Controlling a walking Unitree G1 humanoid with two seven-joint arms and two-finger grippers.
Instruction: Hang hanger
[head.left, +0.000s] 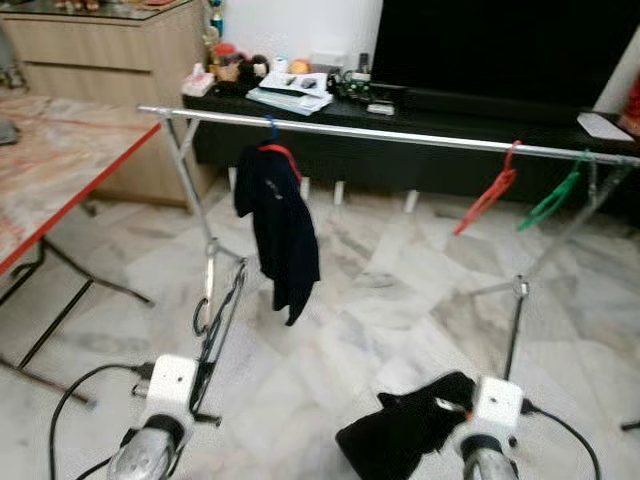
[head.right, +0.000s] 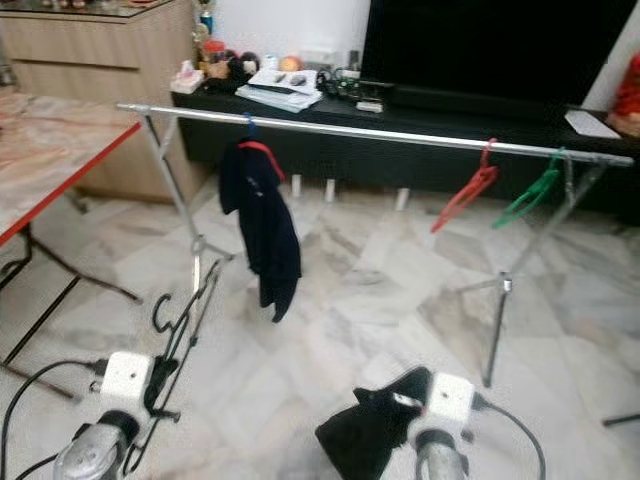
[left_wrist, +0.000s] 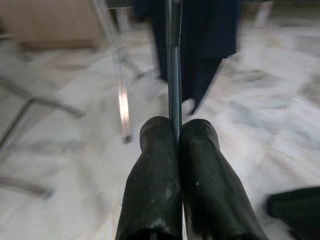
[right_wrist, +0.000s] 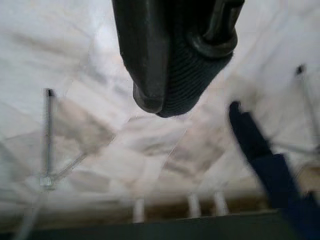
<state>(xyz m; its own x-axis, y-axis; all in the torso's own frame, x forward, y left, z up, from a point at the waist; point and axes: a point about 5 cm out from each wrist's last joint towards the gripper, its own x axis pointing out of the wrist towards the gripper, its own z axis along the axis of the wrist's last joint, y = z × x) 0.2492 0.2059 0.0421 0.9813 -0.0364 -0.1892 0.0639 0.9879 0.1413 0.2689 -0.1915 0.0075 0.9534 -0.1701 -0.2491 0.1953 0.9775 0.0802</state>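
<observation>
Left end effector (left_wrist: 175, 145) low, forward, pinched tight on black hanger (head.left: 215, 320); right end effector (right_wrist: 175, 95) gripping dark garment (head.left: 405, 430).

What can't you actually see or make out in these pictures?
- Black garment held by the right claw: bunched up and partly cut off by the bottom edge in the eye views, so its type is unclear.
- Black hanger in the left claw: seen edge-on in the left wrist view, shape hidden.
- Small items on the TV console: too small and far away to identify.
- Right wrist view: blurred, so the rack legs and floor lack detail.
</observation>
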